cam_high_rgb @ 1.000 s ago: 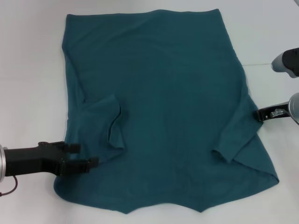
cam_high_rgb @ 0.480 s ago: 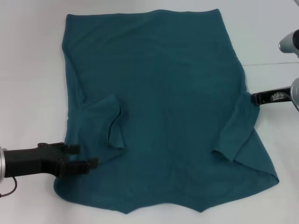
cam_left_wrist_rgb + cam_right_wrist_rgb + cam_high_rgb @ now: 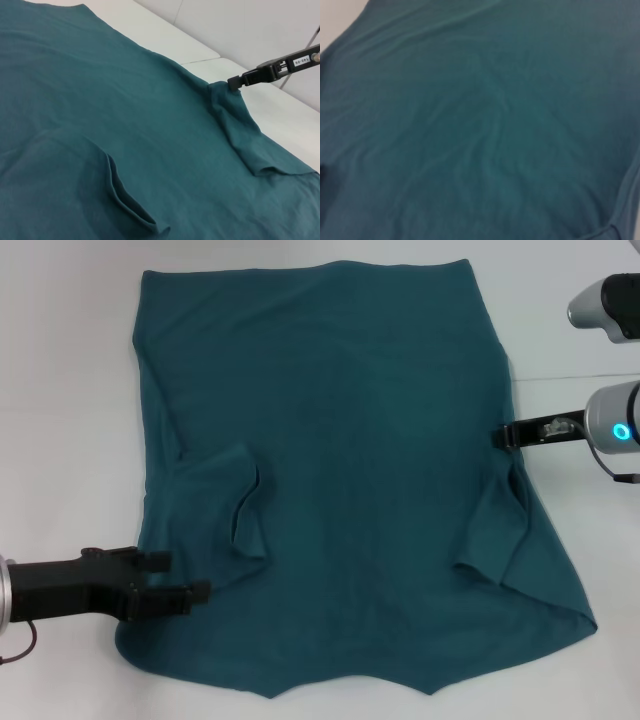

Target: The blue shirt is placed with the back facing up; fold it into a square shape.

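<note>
Sleeve-folding stage: left gripper (image 3: 185,592) parted at shirt (image 3: 340,420) edge, right gripper (image 3: 507,436) pinching the sleeve (image 3: 500,530), next needing to let go.

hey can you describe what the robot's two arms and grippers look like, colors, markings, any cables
The left gripper is matte black and boxy on a black wrist ending in a silver collar, with a thin dark red cable looping below. The right gripper is a slim black bar carrying a small white label; behind it sits a silver-grey rounded arm with a glowing blue ring light.
</note>
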